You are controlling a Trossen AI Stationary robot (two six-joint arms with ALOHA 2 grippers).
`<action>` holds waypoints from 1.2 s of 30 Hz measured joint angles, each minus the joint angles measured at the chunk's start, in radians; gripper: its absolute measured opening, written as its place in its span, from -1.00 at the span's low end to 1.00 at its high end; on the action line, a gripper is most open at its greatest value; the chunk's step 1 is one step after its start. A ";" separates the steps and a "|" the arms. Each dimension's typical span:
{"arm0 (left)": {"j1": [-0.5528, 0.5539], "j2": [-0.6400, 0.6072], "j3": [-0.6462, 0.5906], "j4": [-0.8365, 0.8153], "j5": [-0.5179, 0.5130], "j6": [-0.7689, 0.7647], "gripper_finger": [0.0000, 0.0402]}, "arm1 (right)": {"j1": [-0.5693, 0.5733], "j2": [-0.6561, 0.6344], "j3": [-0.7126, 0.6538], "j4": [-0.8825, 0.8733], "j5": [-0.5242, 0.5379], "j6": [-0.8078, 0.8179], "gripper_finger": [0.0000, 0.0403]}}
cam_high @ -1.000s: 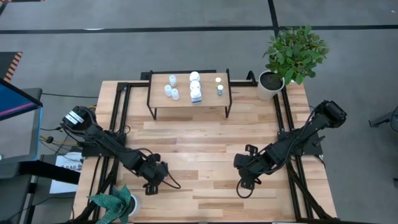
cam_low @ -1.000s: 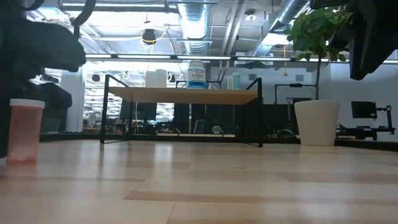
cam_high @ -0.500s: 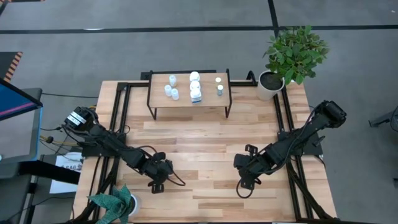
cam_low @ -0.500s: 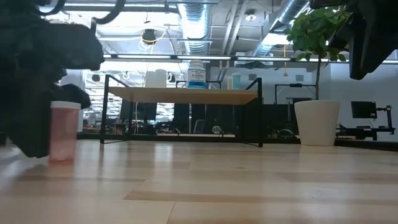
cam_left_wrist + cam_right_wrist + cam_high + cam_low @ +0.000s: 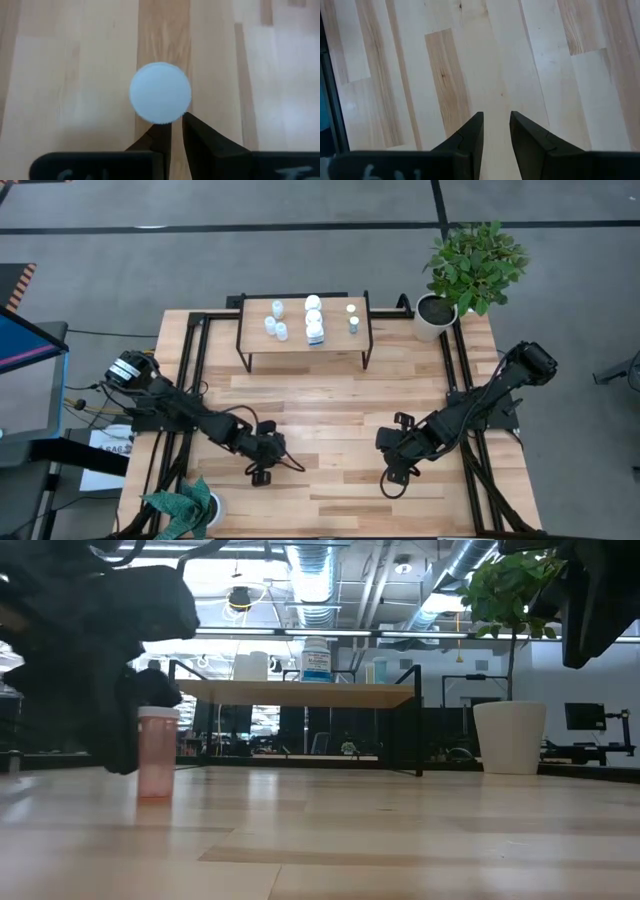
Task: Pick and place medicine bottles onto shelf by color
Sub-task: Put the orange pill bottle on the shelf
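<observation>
A small orange translucent bottle with a white cap (image 5: 157,752) stands upright on the tabletop, its base on the wood; its cap shows from above in the left wrist view (image 5: 160,92). My left gripper (image 5: 262,468) is at the near left, shut, its fingers right beside the bottle on the bottle's left. In the high view the arm hides the bottle. The shelf (image 5: 305,352) stands at the far middle with several white bottles (image 5: 314,318) on its top. My right gripper (image 5: 392,472) is open and empty at the near right. My left gripper's shut fingertips (image 5: 167,127) stand against the bottle's side just below the cap's edge (image 5: 172,117). The fingers point down and come at it from the table's left. The bottle is not between them. It stands upright on the table.
A potted plant in a white pot (image 5: 436,315) stands at the far right corner, and another white pot with a plant (image 5: 190,505) at the near left corner. Black frame rails (image 5: 195,380) run along both sides. Bare wood (image 5: 320,410) lies between the arms and the shelf.
My left gripper has gone toward the table's right edge. The orange bottle has slid along the table with it, staying upright and beside the fingers.
</observation>
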 joint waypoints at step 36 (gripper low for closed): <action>0.113 0.145 0.061 0.204 0.076 0.213 -0.84 | 0.000 0.000 0.000 -0.001 -0.001 0.000 -0.41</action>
